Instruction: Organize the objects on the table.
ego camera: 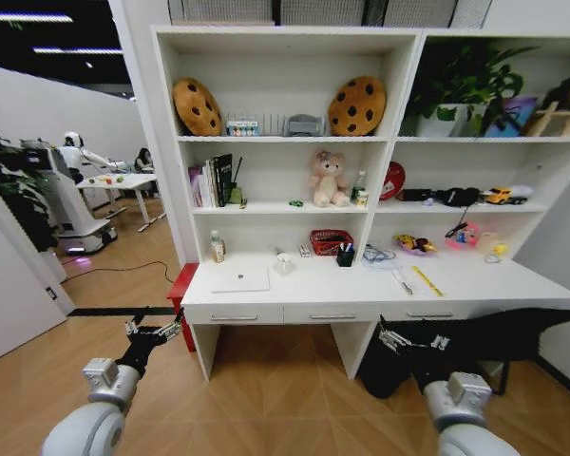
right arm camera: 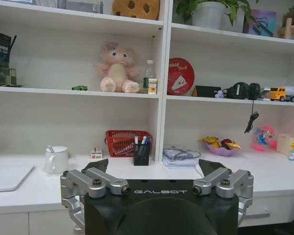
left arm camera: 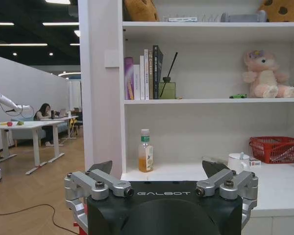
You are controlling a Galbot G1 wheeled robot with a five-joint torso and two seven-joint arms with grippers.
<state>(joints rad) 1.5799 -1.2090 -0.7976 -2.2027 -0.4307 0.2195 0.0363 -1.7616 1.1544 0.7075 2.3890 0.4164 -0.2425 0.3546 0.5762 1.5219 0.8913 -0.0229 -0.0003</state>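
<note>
Room: wood-floored office, with tall white shelving (ego camera: 285, 142) rising over a long white desk (ego camera: 361, 285) that has three shallow drawers with metal handles.
Left gripper (ego camera: 152, 330): raised over the floor short of the desk's left front corner; its fingers are spread apart and hold nothing. In the left wrist view (left arm camera: 157, 171) the two dark fingertips stand wide, framing the desk's left end.
Right gripper (ego camera: 410, 339): raised well above the desk top's height, short of the desk's front edge by the right drawer; its fingers too are parted and empty. In the right wrist view (right arm camera: 156, 169) it faces the middle of the desk.
Silver laptop (ego camera: 240, 278): closed and flat on the desk top, beyond the left gripper and toward the right gripper's side.
Small bottle with a green cap and amber liquid (left arm camera: 146, 151): upright at the back of the desk, straight ahead between the left gripper's fingertips.
White mug (right arm camera: 56, 159): on the desk just beside the laptop, ahead of the right gripper, toward its left.
Red mesh basket (right arm camera: 123, 142): at the back wall, with a black pen holder (right arm camera: 141, 154) just in front of it, both straight beyond the right gripper.
Yellow ruler (ego camera: 427, 280): flat on the desk beyond the right gripper, with a pen (ego camera: 403, 282) lying near it.
Tiny green toy car (right arm camera: 79, 88): on the shelf above the desk, near a pink teddy bear (right arm camera: 116, 68).
Purple dish of sweets (right arm camera: 220, 146): on the desk's right half, ahead of the right gripper's right fingertip.
</note>
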